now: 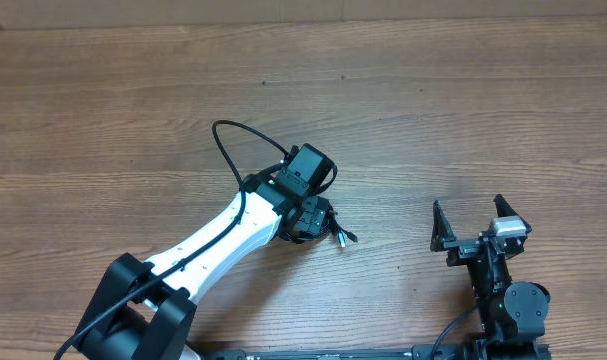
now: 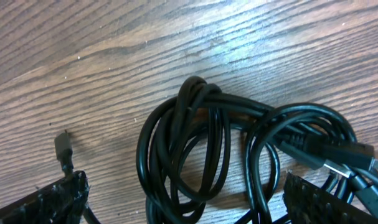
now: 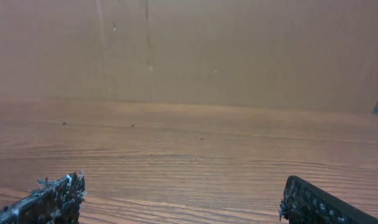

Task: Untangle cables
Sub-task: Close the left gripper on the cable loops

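Left jaws spread wide over knotted cables (image 2: 195, 102) on bench (image 2: 114, 37), bundle between them; right jaws also released, well apart.

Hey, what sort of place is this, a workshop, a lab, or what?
Probably a robot test bench in a lab. A wooden table carries a knotted bundle of black cables, a white robot arm and a black robot arm stand at it, and a plain brown board backs it.
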